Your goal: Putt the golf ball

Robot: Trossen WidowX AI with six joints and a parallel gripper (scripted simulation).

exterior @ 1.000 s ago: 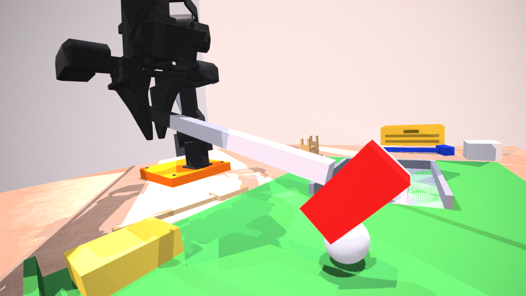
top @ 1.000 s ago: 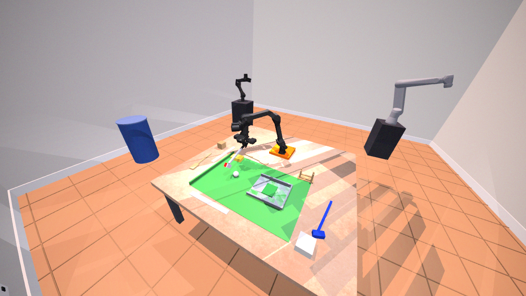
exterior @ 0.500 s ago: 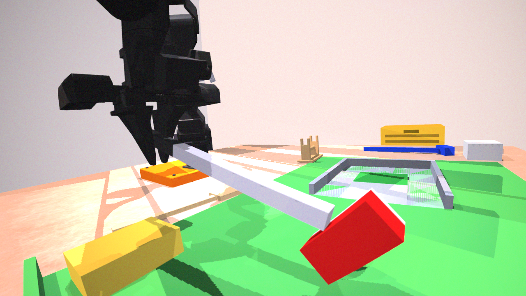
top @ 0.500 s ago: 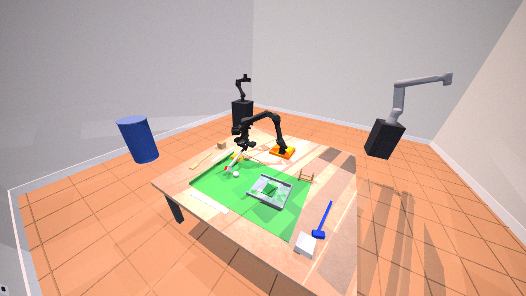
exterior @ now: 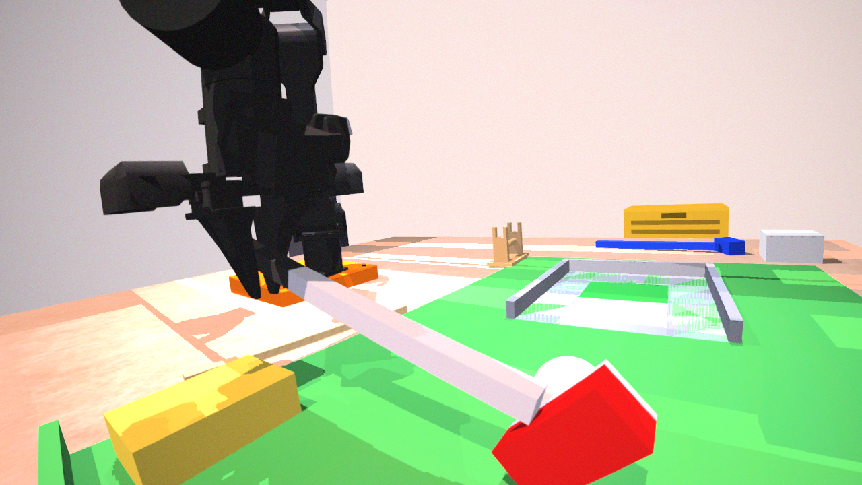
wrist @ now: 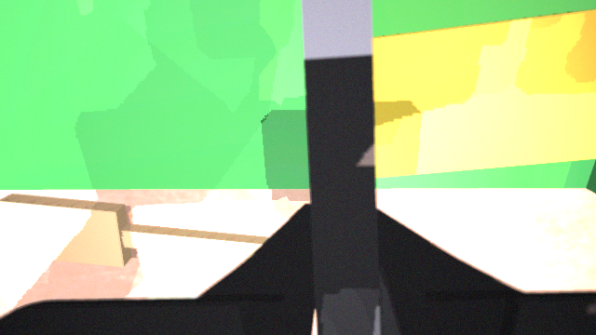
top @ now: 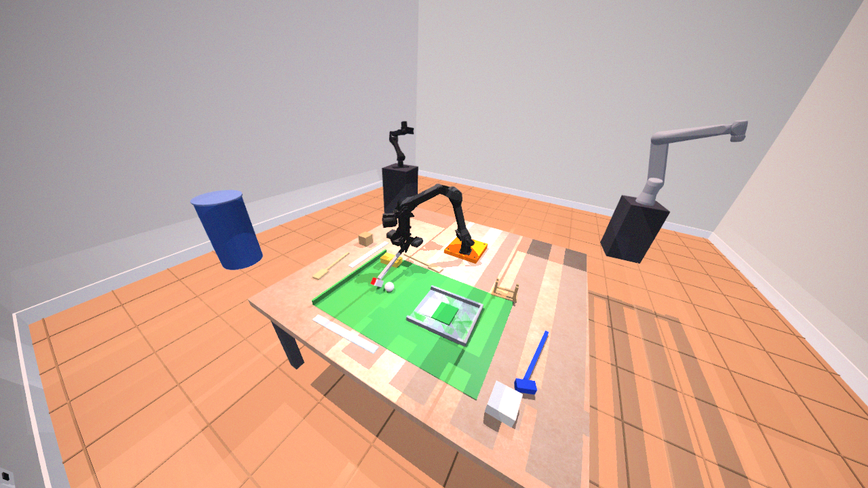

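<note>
My gripper (top: 403, 249) (exterior: 264, 290) (wrist: 342, 210) is shut on the dark handle of the red putter (top: 389, 268) (exterior: 578, 428) (wrist: 342, 116). The pale shaft slopes down from the fingers to the red head, low over the green mat (top: 364, 309) (exterior: 421, 446). The white golf ball (top: 388, 287) (exterior: 563, 370) is right beside the head, on the ramp side, partly hidden by it in the exterior view. I cannot tell whether they touch. The grey-walled ramp (top: 437, 331) (exterior: 632, 266) stands farther along the mat, with the green patch (top: 445, 313) (exterior: 623, 292) inside it.
A yellow block (top: 391, 259) (exterior: 205, 415) (wrist: 442, 140) lies near the gripper, by the green rail (top: 348, 278). A small wooden rack (exterior: 500, 250) stands beyond the mat's edge. A blue mallet (top: 536, 358) (exterior: 656, 245) and a white box (top: 503, 403) (exterior: 790, 247) lie past the ramp.
</note>
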